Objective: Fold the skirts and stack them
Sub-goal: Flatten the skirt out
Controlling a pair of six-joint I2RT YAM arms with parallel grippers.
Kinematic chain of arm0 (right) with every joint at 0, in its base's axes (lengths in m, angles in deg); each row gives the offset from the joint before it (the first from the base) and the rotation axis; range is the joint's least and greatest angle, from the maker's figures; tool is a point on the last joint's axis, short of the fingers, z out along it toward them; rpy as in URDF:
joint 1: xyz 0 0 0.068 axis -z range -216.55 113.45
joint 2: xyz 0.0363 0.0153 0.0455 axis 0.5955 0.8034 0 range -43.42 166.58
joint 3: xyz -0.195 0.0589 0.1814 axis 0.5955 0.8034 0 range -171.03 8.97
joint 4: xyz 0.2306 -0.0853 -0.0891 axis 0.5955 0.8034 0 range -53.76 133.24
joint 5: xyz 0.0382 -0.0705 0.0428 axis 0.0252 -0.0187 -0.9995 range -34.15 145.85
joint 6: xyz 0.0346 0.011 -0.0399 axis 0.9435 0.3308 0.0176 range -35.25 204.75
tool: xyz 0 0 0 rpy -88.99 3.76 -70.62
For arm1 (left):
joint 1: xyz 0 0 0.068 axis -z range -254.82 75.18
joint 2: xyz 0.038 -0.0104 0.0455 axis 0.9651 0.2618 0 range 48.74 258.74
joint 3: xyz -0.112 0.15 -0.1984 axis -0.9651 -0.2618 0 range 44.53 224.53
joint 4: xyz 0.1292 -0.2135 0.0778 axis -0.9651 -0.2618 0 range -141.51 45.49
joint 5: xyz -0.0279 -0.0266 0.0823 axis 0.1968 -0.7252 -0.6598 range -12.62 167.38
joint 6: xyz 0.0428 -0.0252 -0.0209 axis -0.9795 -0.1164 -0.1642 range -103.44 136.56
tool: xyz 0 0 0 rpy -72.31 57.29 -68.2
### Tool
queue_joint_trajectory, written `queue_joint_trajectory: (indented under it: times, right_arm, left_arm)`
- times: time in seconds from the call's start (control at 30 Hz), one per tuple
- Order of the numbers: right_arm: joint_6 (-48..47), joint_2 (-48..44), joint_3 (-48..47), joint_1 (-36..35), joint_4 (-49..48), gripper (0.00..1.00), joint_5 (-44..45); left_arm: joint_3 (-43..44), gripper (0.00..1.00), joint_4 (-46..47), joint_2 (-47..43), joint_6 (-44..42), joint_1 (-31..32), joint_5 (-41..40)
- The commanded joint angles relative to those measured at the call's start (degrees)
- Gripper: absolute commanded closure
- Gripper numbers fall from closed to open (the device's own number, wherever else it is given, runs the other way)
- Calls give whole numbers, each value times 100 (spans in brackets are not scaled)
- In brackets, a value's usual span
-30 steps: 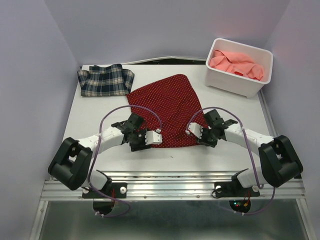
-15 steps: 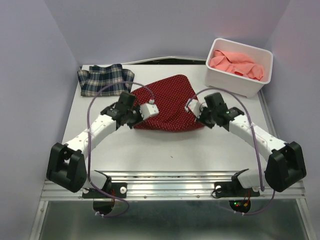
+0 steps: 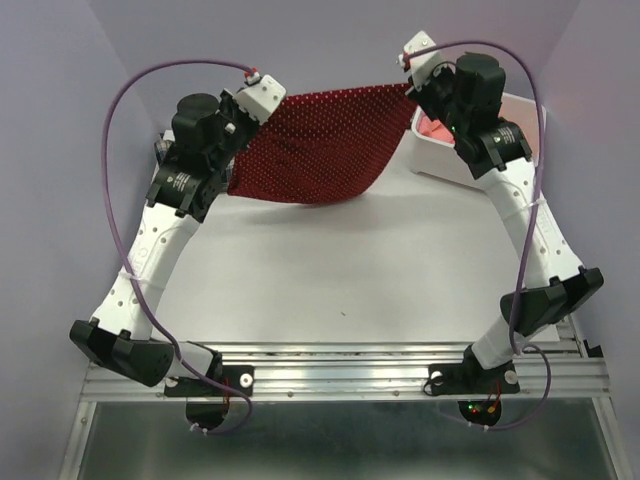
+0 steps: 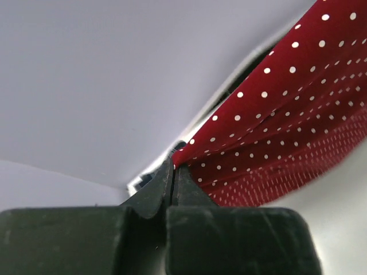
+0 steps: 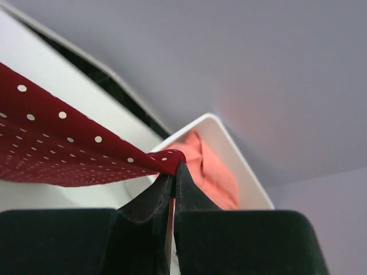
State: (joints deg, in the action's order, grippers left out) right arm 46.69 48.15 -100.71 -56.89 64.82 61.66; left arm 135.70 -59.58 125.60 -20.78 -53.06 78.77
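Note:
The dark red skirt with white dots (image 3: 320,145) hangs spread in the air above the back of the table. My left gripper (image 3: 270,104) is shut on its left top corner and my right gripper (image 3: 408,88) on its right top corner. The left wrist view shows the left gripper (image 4: 174,166) pinching the red cloth (image 4: 287,114). The right wrist view shows the right gripper (image 5: 176,166) pinching the cloth (image 5: 57,149). The salmon-pink skirt (image 5: 212,172) lies crumpled in the bin. My raised left arm hides nearly all of the plaid skirt.
The white plastic bin (image 3: 440,165) stands at the back right, partly behind my right arm; its rim (image 5: 229,137) shows close to the right gripper. The white table (image 3: 330,260) lies below the hanging skirt. Purple walls close in on both sides.
Both grippers closed on the red skirt's near corners and lifted it off the table, moving up and toward the back. The skirt now hangs stretched between them.

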Motion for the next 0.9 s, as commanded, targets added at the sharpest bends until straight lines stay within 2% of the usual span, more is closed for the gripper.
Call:
queue_joint_trajectory:
  times: [0.0,0.17,0.43,0.5,0.7,0.87]
  right_arm:
    - [53,150,-1437,-5,-405,99,474]
    - [80,-16,-1854,-5,-345,99,334]
    - [150,-1175,-959,-5,182,99,-52]
    - [246,-1587,-756,-5,525,99,-236]
    - [676,-2511,-842,-5,1797,99,-843]
    - [958,-2732,-1450,-5,3098,99,-1222]
  left_arm:
    - [751,100,944,-48,96,-5,-596]
    - [1008,100,980,-320,-18,30,-272]
    - [-635,100,804,-1822,-388,416,906]
    - [-1021,100,594,-2471,-266,504,1335]
    - [-1549,100,-399,-3448,-292,505,2768]
    - [-1348,100,-1207,-3766,489,435,3436]
